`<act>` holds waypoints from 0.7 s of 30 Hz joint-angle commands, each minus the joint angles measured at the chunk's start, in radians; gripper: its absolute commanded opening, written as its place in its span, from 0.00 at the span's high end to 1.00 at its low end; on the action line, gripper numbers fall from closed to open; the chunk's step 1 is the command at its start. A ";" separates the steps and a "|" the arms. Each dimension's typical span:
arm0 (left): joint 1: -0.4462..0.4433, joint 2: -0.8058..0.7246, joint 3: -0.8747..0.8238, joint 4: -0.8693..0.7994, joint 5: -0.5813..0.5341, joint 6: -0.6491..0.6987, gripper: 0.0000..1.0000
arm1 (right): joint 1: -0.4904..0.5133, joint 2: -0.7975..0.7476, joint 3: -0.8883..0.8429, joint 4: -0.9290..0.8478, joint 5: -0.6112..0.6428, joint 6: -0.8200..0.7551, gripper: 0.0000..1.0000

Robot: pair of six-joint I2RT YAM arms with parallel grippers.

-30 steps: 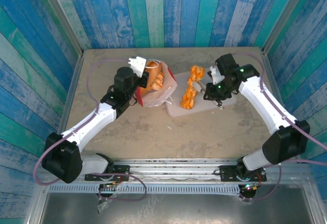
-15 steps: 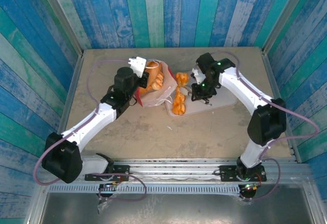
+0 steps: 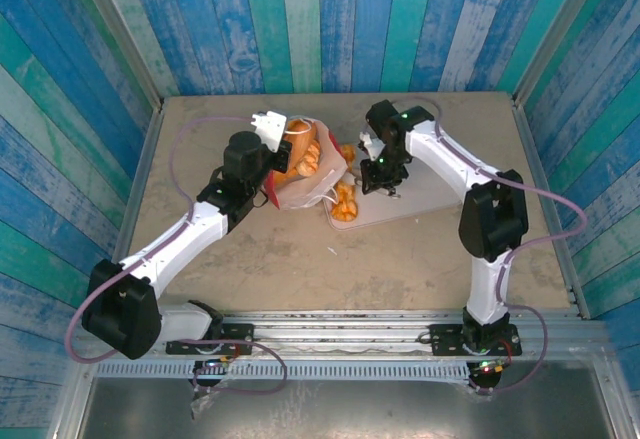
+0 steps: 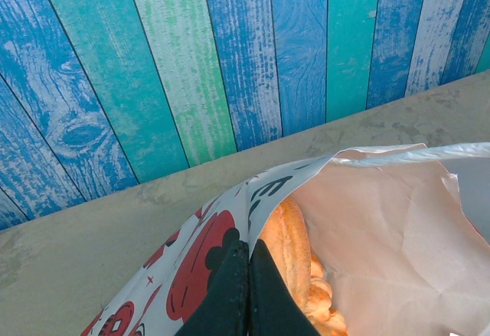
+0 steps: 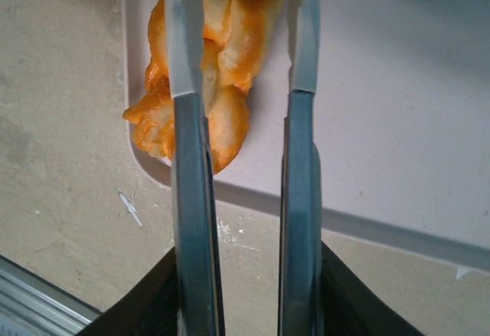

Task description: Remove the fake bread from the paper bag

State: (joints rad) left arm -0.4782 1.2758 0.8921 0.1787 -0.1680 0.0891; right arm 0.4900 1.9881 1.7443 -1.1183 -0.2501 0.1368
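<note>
Pinching the left rim of the paper bag [image 4: 383, 221], my left gripper [image 4: 246, 253] is closed tight on it; bread [image 4: 289, 233] lies inside. My right gripper [image 3: 378, 177] stands partly open around a twisted roll [image 5: 230, 53] at the near left corner of the tray [image 5: 383, 83]. Pulling away crooked could drag the roll off.

golden-orange fake bread [image 5: 230, 53], darker at the edges. the paper bag [image 4: 191, 267] is white with red prints and black letters. pale pinkish tray [image 5: 383, 83], sandy beige bench [image 5: 61, 160], wall planks [image 4: 191, 60] streaked blue, teal and green.
</note>
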 commanded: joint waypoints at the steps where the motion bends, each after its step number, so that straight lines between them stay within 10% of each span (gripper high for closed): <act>1: -0.002 -0.055 -0.004 0.030 -0.026 -0.006 1.00 | 0.007 0.024 0.035 -0.020 -0.031 -0.027 0.56; 21: -0.002 -0.055 0.008 0.015 -0.022 -0.009 1.00 | 0.003 0.053 0.049 0.009 -0.053 -0.045 0.50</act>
State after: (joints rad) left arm -0.4782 1.2758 0.8921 0.1787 -0.1780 0.0891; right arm 0.4904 2.0483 1.7821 -1.1061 -0.2955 0.1001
